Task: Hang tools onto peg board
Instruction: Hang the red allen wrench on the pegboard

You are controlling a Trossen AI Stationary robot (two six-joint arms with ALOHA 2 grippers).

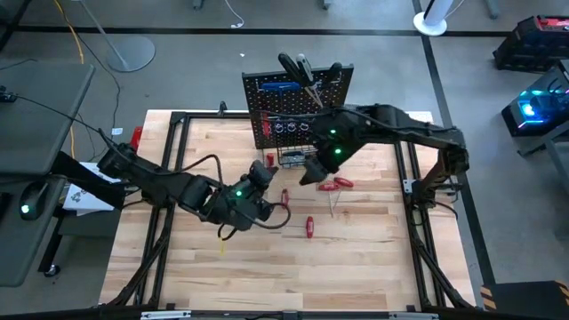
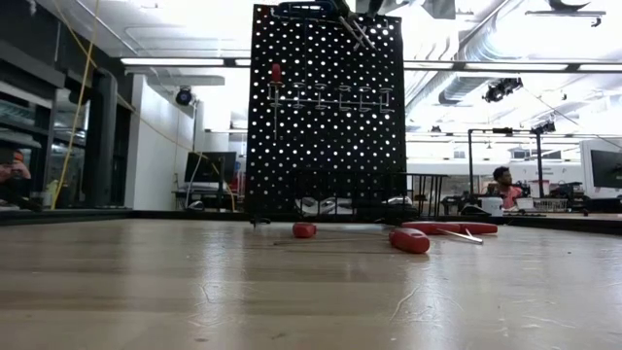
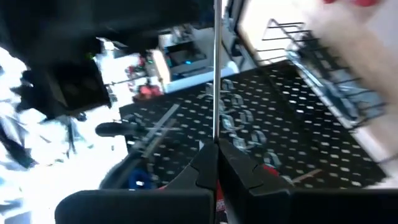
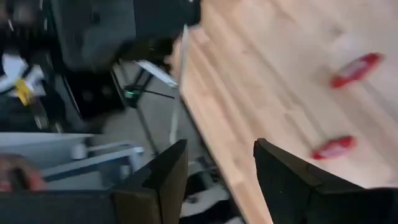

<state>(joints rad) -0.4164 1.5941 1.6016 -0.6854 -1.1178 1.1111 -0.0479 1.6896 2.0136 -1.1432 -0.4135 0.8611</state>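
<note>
Left wrist view: left gripper (image 3: 216,155) pinched on a thin metal shaft (image 3: 216,68), facing the peg board (image 3: 273,124).
Right gripper (image 4: 217,162) spread, empty, above the table (image 4: 273,62).

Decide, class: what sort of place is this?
Probably a robotics lab or workshop: a wooden table with two robot arms, an upright peg board hung with tools, and workstations with monitors behind.
</note>
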